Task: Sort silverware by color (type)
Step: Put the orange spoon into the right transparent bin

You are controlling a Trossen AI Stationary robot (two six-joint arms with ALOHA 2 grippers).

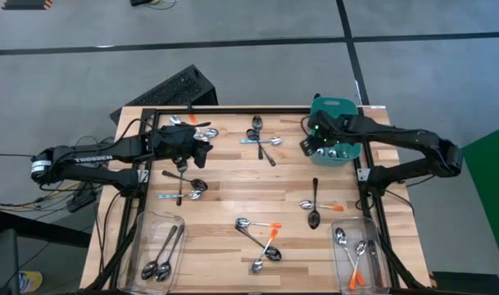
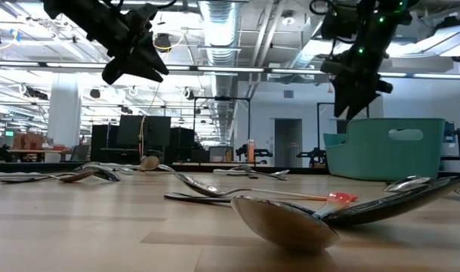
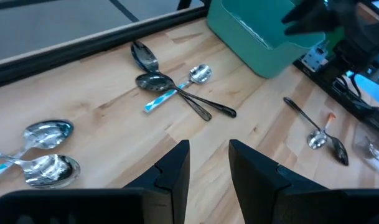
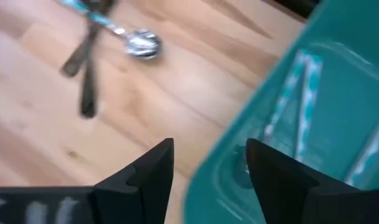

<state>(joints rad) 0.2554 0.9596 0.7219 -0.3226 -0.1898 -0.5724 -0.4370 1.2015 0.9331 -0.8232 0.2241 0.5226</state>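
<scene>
Beside teal tub (image 1: 341,109) (right gripper (image 1: 316,141) above): spoons (image 1: 261,139)

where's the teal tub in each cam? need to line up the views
High view: teal tub at the table's far right edge, partly under the right pincer.
Low view: right of centre, standing on the table.
Left wrist view: top, right of centre.
Right wrist view: fills the right side.
Shared landmark: the spoon cluster with a light blue handle, beside the tub.

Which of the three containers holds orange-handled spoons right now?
The clear bin at the table's near right corner. The clear bin at the near left holds only plain dark-handled spoons, and the teal tub under the right gripper shows light blue handles.
</scene>
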